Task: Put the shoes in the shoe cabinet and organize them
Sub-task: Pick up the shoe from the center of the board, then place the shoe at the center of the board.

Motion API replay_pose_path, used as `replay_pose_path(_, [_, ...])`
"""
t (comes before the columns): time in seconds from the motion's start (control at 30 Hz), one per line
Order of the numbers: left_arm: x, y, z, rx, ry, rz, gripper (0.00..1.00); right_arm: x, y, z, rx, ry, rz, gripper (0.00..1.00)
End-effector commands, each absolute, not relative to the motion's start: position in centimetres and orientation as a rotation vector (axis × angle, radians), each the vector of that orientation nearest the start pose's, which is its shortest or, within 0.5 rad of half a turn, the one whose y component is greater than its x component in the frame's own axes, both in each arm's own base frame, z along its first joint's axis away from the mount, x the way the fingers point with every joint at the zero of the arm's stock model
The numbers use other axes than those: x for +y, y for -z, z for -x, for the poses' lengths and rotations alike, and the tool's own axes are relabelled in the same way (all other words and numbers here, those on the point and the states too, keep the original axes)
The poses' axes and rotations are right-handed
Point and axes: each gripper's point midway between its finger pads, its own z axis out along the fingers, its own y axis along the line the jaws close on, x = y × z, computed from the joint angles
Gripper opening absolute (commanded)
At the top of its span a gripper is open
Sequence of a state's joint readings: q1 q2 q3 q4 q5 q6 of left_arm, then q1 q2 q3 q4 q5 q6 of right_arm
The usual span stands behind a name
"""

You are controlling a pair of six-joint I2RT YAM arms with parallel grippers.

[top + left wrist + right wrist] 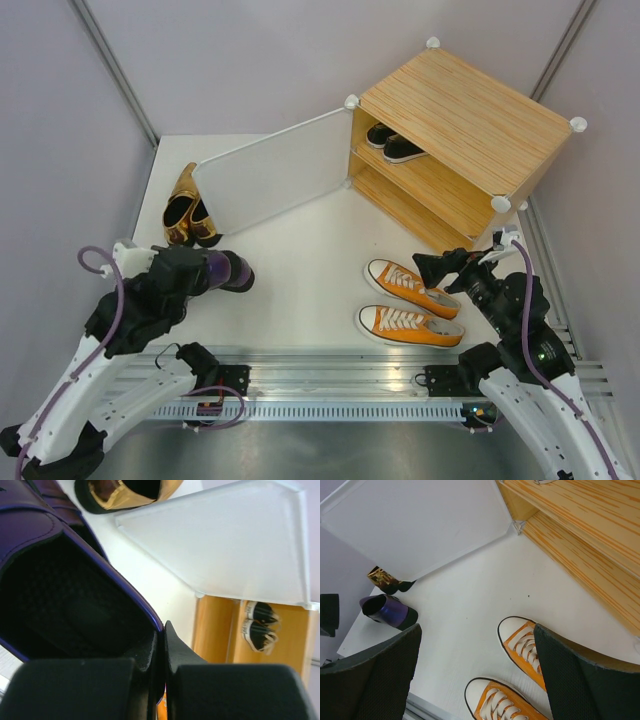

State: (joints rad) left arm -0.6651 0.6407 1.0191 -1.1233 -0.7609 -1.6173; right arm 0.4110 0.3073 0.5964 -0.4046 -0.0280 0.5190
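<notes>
My left gripper (207, 272) is shut on the side wall of a glossy dark purple loafer (228, 270) at the table's left. The wrist view shows its fingers (182, 650) pinching the loafer's (60, 595) rim. The gold pumps (185, 210) lie just beyond, by the open white door (280, 180) of the shoe cabinet (470, 110). Black sneakers (393, 143) sit on its upper shelf. Two orange sneakers (410, 305) lie side by side on the table. My right gripper (440, 268) hovers open over them (522, 647), nothing between its fingers (585, 680).
The cabinet's lower shelf (400, 200) stands bare behind the orange pair. The open door (420, 525) slants out to the left, toward the pumps (385, 579). Grey walls close in both sides, and a metal rail (320, 380) runs along the near edge.
</notes>
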Motion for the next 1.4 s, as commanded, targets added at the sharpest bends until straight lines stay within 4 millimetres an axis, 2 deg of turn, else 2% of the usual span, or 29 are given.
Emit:
replay_pose_path(0.0, [-2.9,-32.1,-20.6,1.576,0.488,1.192,0.02,11.2,-27.8,-19.8,1.679,-0.718,-0.07,0.96])
replay_pose_path(0.03, [-2.8,-32.8,-20.7,1.585,0.463,1.147,0.02,11.2,-27.9,-19.8,1.674,-0.719,-0.069,0.96])
replay_pose_path(0.07, [-2.9,-34.8,-20.9,1.558,0.494,1.13,0.02,11.2,-28.1,-19.8,1.672,-0.717,-0.071,0.96])
replay_pose_path(0.13, [-3.6,-36.3,-21.6,1.586,0.475,1.048,0.02,11.1,-28.3,-19.7,1.668,-0.715,-0.073,0.96])
replay_pose_path(0.17, [-4.2,-38.1,-22.1,1.584,0.494,0.999,0.02,11.1,-28.6,-19.7,1.665,-0.717,-0.072,0.96])
replay_pose_path(0.23, [-5.2,-40.2,-22.8,1.581,0.51,0.929,0.02,11.1,-28.7,-19.7,1.667,-0.718,-0.073,0.96])
replay_pose_path(0.27, [-5.5,-42.7,-23.0,1.542,0.555,0.906,0.02,11.1,-28.7,-19.7,1.668,-0.716,-0.075,0.96])
replay_pose_path(0.33, [-7.2,-43.5,-24.5,1.607,0.505,0.789,0.02,11.1,-28.9,-19.7,1.67,-0.716,-0.075,0.96])
replay_pose_path(0.37, [-7.7,-45.9,-24.8,1.581,0.534,0.755,0.02,11.1,-29.1,-19.7,1.667,-0.715,-0.073,0.96])
replay_pose_path(0.4, [-8.1,-46.6,-25.2,1.608,0.49,0.675,0.02,11.1,-29.4,-19.6,1.662,-0.717,-0.073,0.96])
replay_pose_path(0.43, [-9.8,-46.6,-26.5,1.654,0.48,0.608,0.02,10.7,-29.4,-19.9,1.662,-0.698,-0.091,0.96])
replay_pose_path(0.47, [-10.4,-48.9,-26.4,1.629,0.522,0.569,0.02,10.6,-29.6,-19.8,1.66,-0.696,-0.094,0.96])
replay_pose_path(0.57, [-13.4,-50.8,-27.2,1.661,0.537,0.391,0.02,10.0,-30.5,-19.7,1.643,-0.674,-0.109,0.96])
replay_pose_path(0.63, [-15.5,-50.7,-27.3,1.693,0.532,0.258,0.02,9.6,-31.2,-19.4,1.63,-0.663,-0.115,0.96])
replay_pose_path(0.67, [-17.8,-50.4,-27.1,1.718,0.54,0.173,0.02,9.3,-31.3,-19.4,1.627,-0.649,-0.127,0.96])
replay_pose_path(0.73, [-19.3,-50.0,-26.6,1.717,0.442,0.064,0.02,8.8,-32.1,-19.3,1.607,-0.63,-0.134,0.96])
replay_pose_path(0.77, [-21.8,-49.7,-25.0,1.722,0.451,-0.045,0.02,8.6,-32.3,-19.4,1.602,-0.617,-0.136,0.96])
replay_pose_path(0.8, [-23.0,-48.9,-24.9,1.726,0.376,-0.143,0.02,8.3,-32.6,-19.4,1.597,-0.602,-0.14,0.96])
replay_pose_path(0.83, [-24.6,-48.2,-23.5,1.726,0.348,-0.22,0.02,8.2,-32.8,-19.4,1.598,-0.589,-0.142,0.96])
replay_pose_path(0.93, [-26.0,-46.2,-22.0,1.721,0.231,-0.365,0.02,7.2,-33.5,-19.5,1.596,-0.528,-0.149,0.96])
replay_pose_path(0.97, [-27.2,-44.5,-20.6,1.733,0.226,-0.448,0.02,6.9,-33.7,-19.5,1.594,-0.512,-0.153,0.97])
replay_pose_path(1.03, [-27.9,-43.3,-18.7,1.748,0.328,-0.536,0.02,6.0,-34.3,-19.3,1.58,-0.468,-0.176,0.97])
replay_pose_path(1.07, [-28.5,-41.0,-17.7,1.777,0.354,-0.62,0.02,5.7,-34.5,-19.3,1.576,-0.455,-0.183,0.97])
replay_pose_path(1.13, [-29.2,-39.4,-15.3,1.792,0.495,-0.751,0.02,4.8,-35.1,-19.0,1.552,-0.433,-0.213,0.97])
replay_pose_path(1.17, [-29.4,-36.8,-14.8,1.828,0.481,-0.816,0.02,4.7,-35.2,-18.9,1.547,-0.431,-0.217,0.97])
replay_pose_path(1.2, [-29.7,-35.5,-14.1,1.86,0.509,-0.845,0.02,4.7,-35.3,-18.8,1.543,-0.431,-0.221,0.97])
replay_pose_path(1.23, [-29.8,-33.1,-13.6,1.901,0.495,-0.893,0.02,4.5,-35.3,-18.7,1.537,-0.428,-0.229,0.97])
replay_pose_path(1.3, [-30.4,-30.2,-12.4,1.979,0.537,-0.929,0.02,4.2,-35.1,-18.8,1.536,-0.417,-0.239,0.97])
replay_pose_path(1.37, [-30.7,-25.3,-11.8,2.09,0.488,-0.971,0.02,4.0,-34.7,-18.8,1.54,-0.409,-0.25,0.97])
